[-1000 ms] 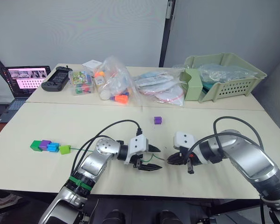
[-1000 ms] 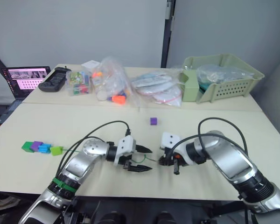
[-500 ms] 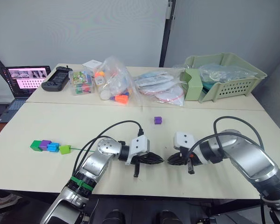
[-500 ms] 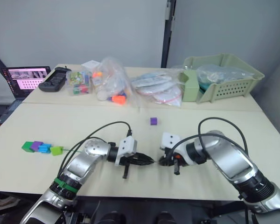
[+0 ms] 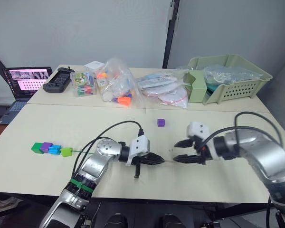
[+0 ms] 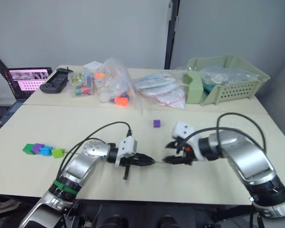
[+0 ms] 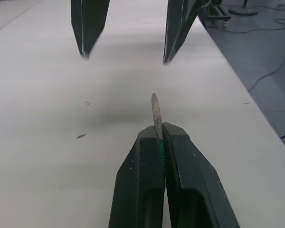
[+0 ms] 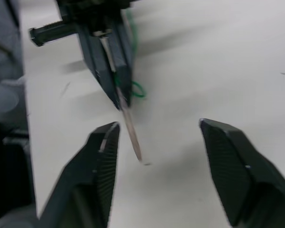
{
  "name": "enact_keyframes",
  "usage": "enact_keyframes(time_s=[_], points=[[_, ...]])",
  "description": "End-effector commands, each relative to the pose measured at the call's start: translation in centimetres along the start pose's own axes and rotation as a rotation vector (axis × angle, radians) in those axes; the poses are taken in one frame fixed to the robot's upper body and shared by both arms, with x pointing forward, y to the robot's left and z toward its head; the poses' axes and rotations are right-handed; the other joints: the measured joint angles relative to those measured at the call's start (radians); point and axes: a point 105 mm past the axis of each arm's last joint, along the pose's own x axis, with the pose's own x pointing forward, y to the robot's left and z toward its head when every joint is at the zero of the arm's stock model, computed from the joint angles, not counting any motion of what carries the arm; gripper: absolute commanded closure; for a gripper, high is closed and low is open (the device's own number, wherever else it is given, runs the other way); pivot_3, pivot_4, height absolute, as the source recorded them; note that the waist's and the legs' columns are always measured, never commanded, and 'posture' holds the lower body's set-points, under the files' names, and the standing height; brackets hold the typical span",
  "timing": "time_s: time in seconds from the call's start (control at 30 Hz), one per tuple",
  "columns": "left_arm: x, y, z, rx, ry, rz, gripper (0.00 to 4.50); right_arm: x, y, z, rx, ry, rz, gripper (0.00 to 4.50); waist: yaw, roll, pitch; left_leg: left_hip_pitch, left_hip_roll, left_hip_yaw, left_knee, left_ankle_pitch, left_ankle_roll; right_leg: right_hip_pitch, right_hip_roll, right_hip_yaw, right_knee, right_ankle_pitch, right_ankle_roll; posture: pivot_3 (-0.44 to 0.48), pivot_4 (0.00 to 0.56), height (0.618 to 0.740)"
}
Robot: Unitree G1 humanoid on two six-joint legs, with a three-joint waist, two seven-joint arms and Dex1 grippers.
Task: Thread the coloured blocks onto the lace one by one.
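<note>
**Four blocks strung, one to go**

Four blocks (image 5: 51,149) sit in a row at the far left of the table (image 5: 85,126), touching one another: dark green, purple, blue, lime. They look to be on the lace (image 5: 78,151) already, though you cannot see the cord passing through them; it leaves the lime end and runs toward the left gripper. That leaves you the purple block (image 5: 161,122), lying alone near the table's middle, well apart from both grippers and not yet picked up.

Go through the containers at the back before you reach. The green basket (image 5: 237,86) at the far right holds bagged items. Clear bags (image 5: 115,85) of orange and mixed toys lie beside it toward the left, with a small clear box (image 5: 83,83) of coloured pieces; none of these belong to your task.

Your left gripper (image 5: 162,161) is clamped on the lace just behind its tip (image 7: 155,110), which juts forward, pale and stiff, over the table. Your right gripper (image 5: 175,151) faces it with fingers spread wide and nothing between them; the tip points into that gap. By my reading, the right gripper is letting go of the tip, and the block fetch comes next.
</note>
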Motion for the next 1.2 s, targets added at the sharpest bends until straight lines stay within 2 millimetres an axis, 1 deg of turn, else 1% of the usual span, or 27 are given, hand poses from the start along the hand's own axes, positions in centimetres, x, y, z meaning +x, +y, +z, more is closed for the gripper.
enact_keyframes(time_s=[0.03,0.1,0.17,0.27,0.4,0.43,0.53,0.67,0.73,0.8,0.93,1.03,1.2], points=[[-1.4,0.6,1.0,0.022,-0.039,0.043,4.5,-1.0,-0.9,1.5,0.037,-0.146,-0.128,0.06,-0.001,0.0,0.0,0.0,0.0,0.0,0.0,0.0,0.0,0.0,0.0,0.0,0.0,0.0,0.0,0.0,0.15,0.733],[-2.0,0.8,0.8,0.017,-0.034,0.062,4.5,-1.1,-1.6,1.4,0.074,-0.204,-0.193,0.06,-0.004,0.0,0.0,0.0,0.0,0.0,-0.001,0.0,0.0,0.0,0.0,0.0,0.001,0.0,0.0,0.0,0.15,0.733],[-3.0,0.8,0.5,0.011,-0.021,0.081,4.5,-0.4,-2.6,1.1,0.082,-0.286,-0.316,0.06,-0.003,0.0,0.0,0.0,0.0,0.0,-0.001,0.0,0.0,0.0,0.0,0.0,0.001,0.0,0.0,0.0,0.15,0.733],[-4.1,0.9,0.2,0.002,-0.007,0.111,4.5,1.4,-3.5,0.7,0.061,-0.336,-0.43,0.06,-0.005,0.0,0.0,0.001,0.0,0.0,-0.001,0.0,0.0,-0.001,0.0,0.0,0.001,0.0,0.0,0.0,0.15,0.733],[-5.5,1.1,-0.1,-0.022,-0.002,0.153,4.5,4.0,-5.1,0.7,0.138,-0.419,-0.521,0.06,-0.006,0.0,0.0,0.001,0.0,0.001,-0.002,0.0,0.0,-0.001,0.0,0.0,0.001,0.0,0.0,0.0,0.15,0.733],[-5.6,1.1,-0.1,-0.026,-0.003,0.157,4.5,4.3,-5.3,0.7,0.141,-0.428,-0.532,0.06,-0.006,0.0,0.0,0.001,0.0,0.001,-0.002,0.0,0.0,-0.001,0.0,0.0,0.001,0.0,0.0,0.0,0.15,0.733],[-6.2,0.9,-0.1,-0.033,-0.007,0.175,4.5,6.3,-6.5,0.6,0.173,-0.425,-0.566,0.06,-0.005,0.0,0.0,0.001,0.0,0.001,-0.002,0.0,0.0,-0.001,0.0,0.0,0.001,0.0,0.0,0.0,0.15,0.733],[-6.6,0.6,0.1,-0.041,-0.007,0.194,4.5,8.3,-7.9,0.7,0.197,-0.426,-0.586,0.06,-0.007,0.0,0.0,0.001,0.0,0.001,-0.002,0.0,0.0,-0.001,0.0,0.0,0.002,0.0,0.0,0.0,0.15,0.733],[-6.8,0.4,0.1,-0.044,-0.005,0.195,4.5,8.8,-9.2,0.5,0.234,-0.426,-0.628,0.06,-0.008,0.0,0.0,0.001,0.0,0.001,-0.002,0.0,0.0,-0.001,0.0,0.0,0.002,0.0,-0.001,0.0,0.15,0.733],[-6.9,0.2,0.2,-0.044,-0.007,0.199,4.5,9.3,-10.0,0.4,0.25,-0.424,-0.646,0.06,-0.01,0.001,0.0,0.002,0.0,0.001,-0.003,0.0,0.0,-0.001,0.0,0.0,0.002,0.0,-0.001,0.0,0.15,0.733],[-7.0,0.2,0.2,-0.047,-0.003,0.215,4.5,10.2,-10.5,0.4,0.264,-0.42,-0.635,0.06,-0.01,0.001,0.0,0.002,0.0,0.001,-0.003,0.0,-0.001,-0.001,0.0,0.0,0.003,0.001,-0.001,0.0,0.15,0.733],[-7.4,0.1,-0.2,-0.055,0.015,0.228,4.5,11.4,-11.1,0.7,0.26,-0.403,-0.625,0.06,-0.021,0.001,0.0,0.002,0.0,0.001,-0.004,0.0,-0.001,-0.001,0.0,0.0,0.003,0.001,-0.001,0.0,0.15,0.733],[-7.5,0.2,-0.1,-0.052,0.017,0.238,4.5,11.8,-12.0,0.4,0.293,-0.405,-0.658,0.06,-0.031,0.001,0.0,0.002,0.0,0.0,-0.005,0.0,-0.001,-0.002,0.0,0.0,0.003,0.001,-0.002,0.0,0.15,0.733]])
